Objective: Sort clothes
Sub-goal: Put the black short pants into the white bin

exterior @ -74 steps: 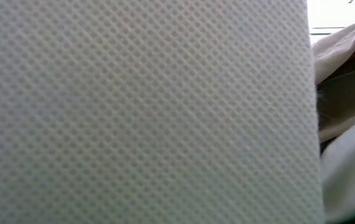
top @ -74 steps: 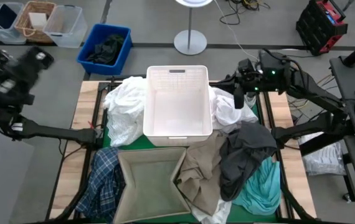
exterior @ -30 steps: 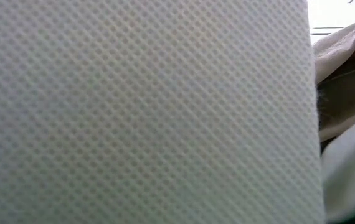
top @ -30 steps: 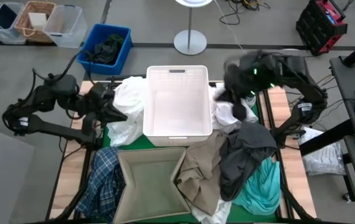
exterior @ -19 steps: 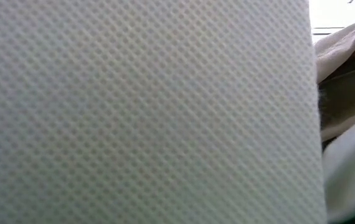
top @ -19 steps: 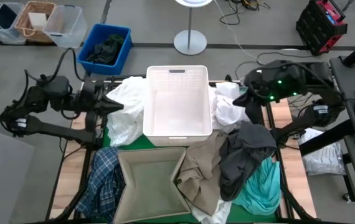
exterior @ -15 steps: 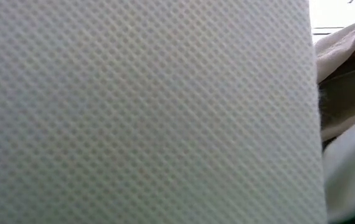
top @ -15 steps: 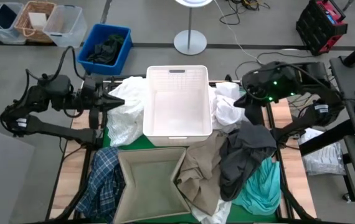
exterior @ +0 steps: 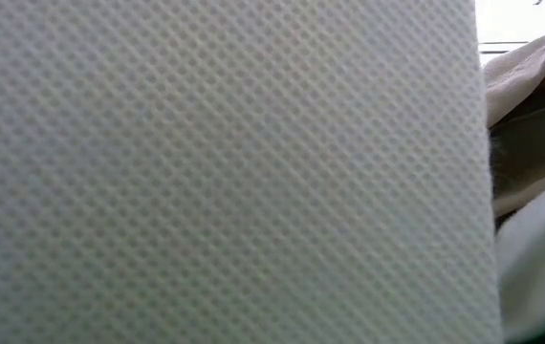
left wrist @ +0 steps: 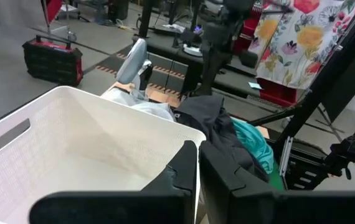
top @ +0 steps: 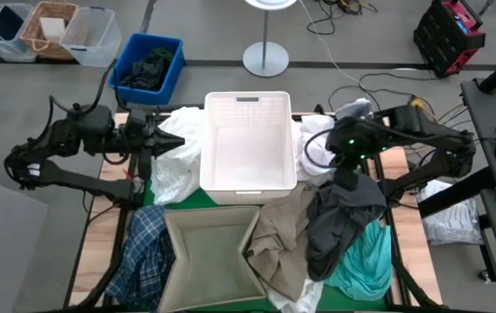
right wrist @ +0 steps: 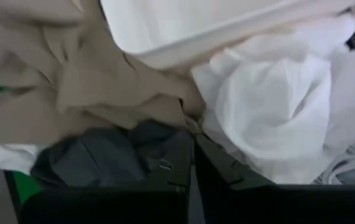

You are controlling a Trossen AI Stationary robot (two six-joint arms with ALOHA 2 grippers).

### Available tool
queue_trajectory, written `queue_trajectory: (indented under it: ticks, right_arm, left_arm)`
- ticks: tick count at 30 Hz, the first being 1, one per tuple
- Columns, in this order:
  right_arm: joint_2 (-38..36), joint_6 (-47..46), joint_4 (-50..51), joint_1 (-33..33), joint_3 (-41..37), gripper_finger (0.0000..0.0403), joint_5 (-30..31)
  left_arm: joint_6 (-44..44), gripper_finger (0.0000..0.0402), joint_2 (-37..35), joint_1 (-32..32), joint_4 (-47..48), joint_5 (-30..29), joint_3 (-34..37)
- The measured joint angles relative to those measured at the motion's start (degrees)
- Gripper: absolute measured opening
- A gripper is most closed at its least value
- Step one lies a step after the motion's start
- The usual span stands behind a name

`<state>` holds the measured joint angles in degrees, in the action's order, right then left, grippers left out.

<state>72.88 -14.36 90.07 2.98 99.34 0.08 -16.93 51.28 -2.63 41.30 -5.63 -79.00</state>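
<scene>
Clothes lie heaped all round two bins on the table, and no writing on any of it can be read. Biggest is the white basket (top: 248, 143), rigid plastic with fine lattice walls and a slot handle, nothing inside it. Just in front of it sits a soft-sided beige fabric bin (top: 209, 252), its woven wall filling the low view. White garments (top: 171, 156) bunch in two crumpled mounds, one on each side of the basket. A beige garment (top: 278, 239) sprawls beside the fabric bin, touching a dark grey one (top: 344, 213) draped over a teal one (top: 365, 256); a blue-and-white plaid shirt (top: 144, 252) hangs at the front left corner. One of each, then — the white ones too tangled to count.

The left gripper (top: 154, 136) hovers at the left white mound, fingers pressed together and holding nothing. The right gripper (right wrist: 193, 155) points down over the seam of white, beige and grey cloth — also closed, empty.
</scene>
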Motion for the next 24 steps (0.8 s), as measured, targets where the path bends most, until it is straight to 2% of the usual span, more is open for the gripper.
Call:
queue_trajectory:
  ticks: [6,16,19,24]
  right_arm:
    - [-0.34,0.64,-0.03,0.02,-3.14,0.0013,-0.07]
    - [-1.12,9.56,-0.09,0.02,-3.47,0.0021,-1.05]
    - [-1.27,11.03,-0.03,0.0,-3.86,0.0051,-1.9]
    - [-1.74,10.97,-0.08,-0.11,-5.41,0.0137,-1.99]
  left_arm:
    - [-0.5,0.0,0.79,0.0,-0.81,0.0,0.0]
    - [-0.51,0.0,2.01,0.0,-1.41,0.0,0.0]
    - [-0.51,0.0,2.19,0.0,-1.42,0.02,0.0]
    - [-0.5,0.0,2.33,0.0,-1.42,0.01,0.0]
